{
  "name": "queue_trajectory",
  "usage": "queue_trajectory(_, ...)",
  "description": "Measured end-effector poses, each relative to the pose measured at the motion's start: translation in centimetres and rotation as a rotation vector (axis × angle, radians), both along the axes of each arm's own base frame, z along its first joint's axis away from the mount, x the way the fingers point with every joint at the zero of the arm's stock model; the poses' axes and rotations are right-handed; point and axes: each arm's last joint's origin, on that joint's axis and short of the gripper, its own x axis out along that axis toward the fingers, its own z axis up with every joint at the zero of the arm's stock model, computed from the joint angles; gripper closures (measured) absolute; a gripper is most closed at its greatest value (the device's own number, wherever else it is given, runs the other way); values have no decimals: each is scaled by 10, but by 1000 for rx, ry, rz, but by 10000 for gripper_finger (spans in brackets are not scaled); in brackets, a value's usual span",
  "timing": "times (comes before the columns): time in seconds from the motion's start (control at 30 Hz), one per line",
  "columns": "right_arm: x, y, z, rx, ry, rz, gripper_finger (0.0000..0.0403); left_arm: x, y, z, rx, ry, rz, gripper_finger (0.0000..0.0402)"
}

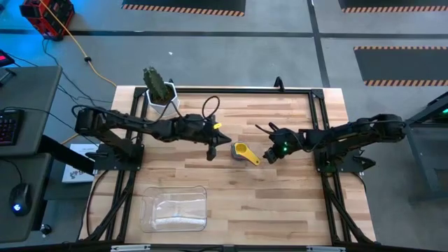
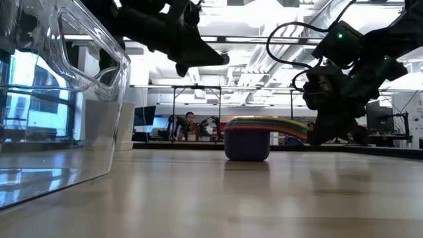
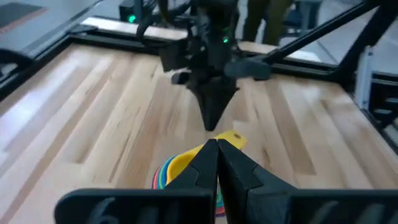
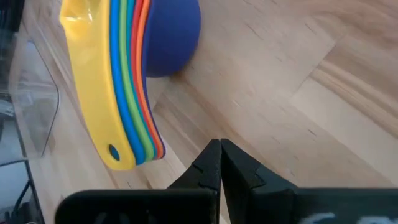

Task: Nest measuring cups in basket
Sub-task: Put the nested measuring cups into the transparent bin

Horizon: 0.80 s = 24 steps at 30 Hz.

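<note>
The measuring cups (image 1: 241,150) stand nested in one stack on the table's middle, dark blue cup at the bottom (image 2: 247,145) and yellow on top. Their stacked handles (image 4: 127,146) point toward my right gripper. My right gripper (image 1: 267,158) is shut and low, just right of the handle ends; the right wrist view (image 4: 220,147) shows a gap to them. My left gripper (image 1: 211,152) is shut and hangs above the table just left of the stack (image 3: 180,167), higher than the cups in the low view (image 2: 218,59). The clear basket (image 1: 173,208) rests near the table's near-left edge.
A white pot with a cactus (image 1: 159,91) stands at the far-left corner. A black frame rail (image 1: 231,89) runs around the tabletop. Bare wood lies between the stack and the basket (image 2: 66,86). People and equipment show in the room behind.
</note>
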Motion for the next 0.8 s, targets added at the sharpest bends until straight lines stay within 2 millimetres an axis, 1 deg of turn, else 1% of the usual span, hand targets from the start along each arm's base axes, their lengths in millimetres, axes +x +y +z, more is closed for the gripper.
queue_trajectory(0.07,0,-1,0,8,-2,-2,403,-4,4,5,-9,-5,-27,402)
queue_trajectory(0.17,0,-2,0,21,-3,-5,403,-14,12,22,-11,-60,-72,401)
queue_trajectory(0.23,0,-4,0,38,-7,3,403,-23,20,39,5,-119,-55,401)
queue_trajectory(0.33,0,-7,3,74,-31,27,402,-41,32,58,45,-162,-11,402)
queue_trajectory(0.43,-3,-13,9,103,-73,21,395,-56,41,71,48,-176,34,401)
queue_trajectory(0.5,-5,-18,16,111,-112,13,380,-63,44,76,50,-180,53,402)
queue_trajectory(0.57,-8,-23,23,108,-148,-12,357,-68,44,77,40,-171,61,402)
queue_trajectory(0.63,-11,-28,30,94,-187,-36,326,-72,43,73,29,-195,66,402)
queue_trajectory(0.7,-12,-33,39,81,-226,-58,291,-77,41,64,3,-230,74,401)
queue_trajectory(0.8,-5,-38,57,86,-292,-67,231,-87,36,48,-59,-310,108,401)
